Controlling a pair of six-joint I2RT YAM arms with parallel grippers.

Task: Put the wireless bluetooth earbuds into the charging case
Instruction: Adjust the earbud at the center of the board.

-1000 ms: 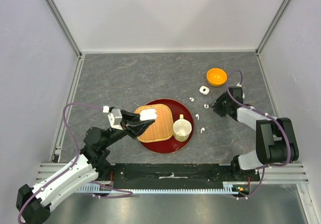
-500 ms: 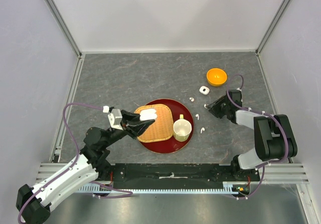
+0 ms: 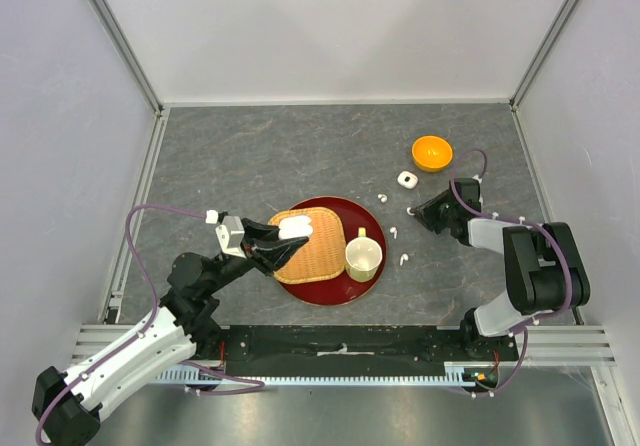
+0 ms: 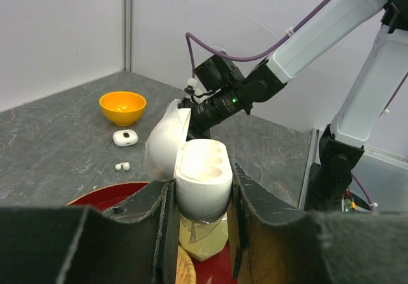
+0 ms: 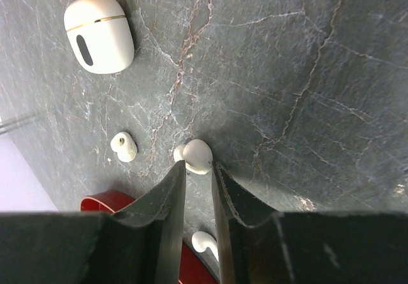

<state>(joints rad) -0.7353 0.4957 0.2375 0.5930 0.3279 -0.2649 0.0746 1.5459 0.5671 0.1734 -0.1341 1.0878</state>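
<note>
We are working on the pick-up. The right claw (image 5: 198,165) is sitting low on the bench (image 5: 299,74), jaws narrowly apart, with one tip on each side of a bud (image 5: 195,153). We are judging it released rather than pinching, since bare stone is showing between the fingers just behind the bud.

Only the bud's near edge is lying between the tips. We are therefore wanting the claw slightly further forward before the squeeze, so that the pads are meeting the body and not its rim. The shell is round and glossy, and we are expecting it to squirt out ahead if it is nipped at the edge. We are favouring a slow, light squeeze and then a straight lift.

A second bud (image 5: 123,147) is lying near, between the claw and the shut case (image 5: 99,34). A third (image 5: 205,241) is lying beside the tray (image 5: 105,202), and a fourth (image 3: 403,259) is lying further along the bench. We are advising against any sideways sweep that might scatter them.

The left claw (image 4: 203,191) is clenched on the open case (image 4: 203,169), holding it over the tray with the lid tipped back and the wells facing up. That case is well apart from the bud, so the carry is asking for a firm hold. At the well we are aiming to go in stem first.
</note>
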